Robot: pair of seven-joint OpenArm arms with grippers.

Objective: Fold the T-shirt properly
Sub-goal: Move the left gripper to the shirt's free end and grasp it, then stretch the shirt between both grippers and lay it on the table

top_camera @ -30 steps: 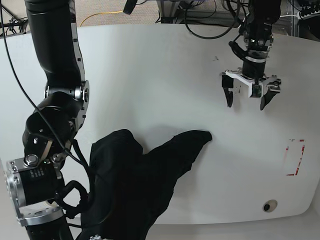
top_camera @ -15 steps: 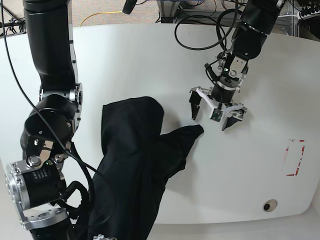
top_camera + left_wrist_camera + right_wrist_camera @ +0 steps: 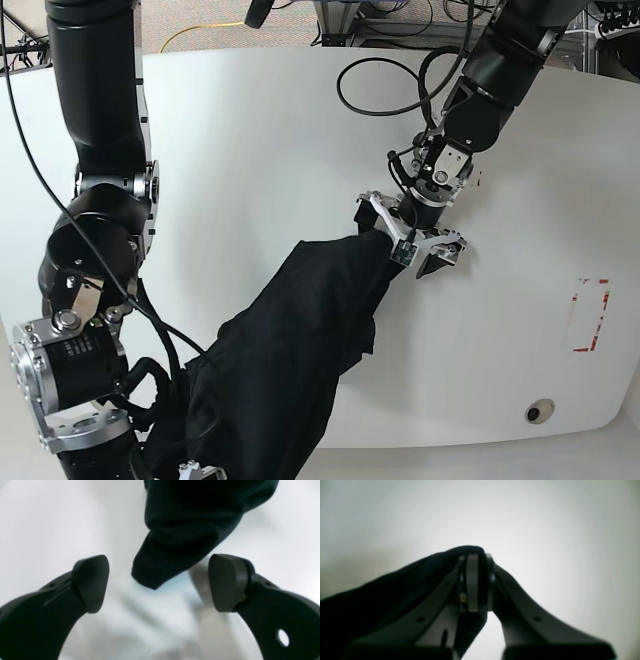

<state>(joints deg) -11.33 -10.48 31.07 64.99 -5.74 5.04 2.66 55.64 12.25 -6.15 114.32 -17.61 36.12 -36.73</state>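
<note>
L hand (image 3: 408,240) now astride T-shirt (image 3: 300,340) tip (open)

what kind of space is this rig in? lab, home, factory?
Most likely a robotics lab or test bench. A bare white table carries only a black T-shirt and red tape marks, and loose cables and equipment frames crowd the floor behind it.

left pincer (image 3: 157,582) spread wide, right pincer (image 3: 476,580) clamped tight
</note>
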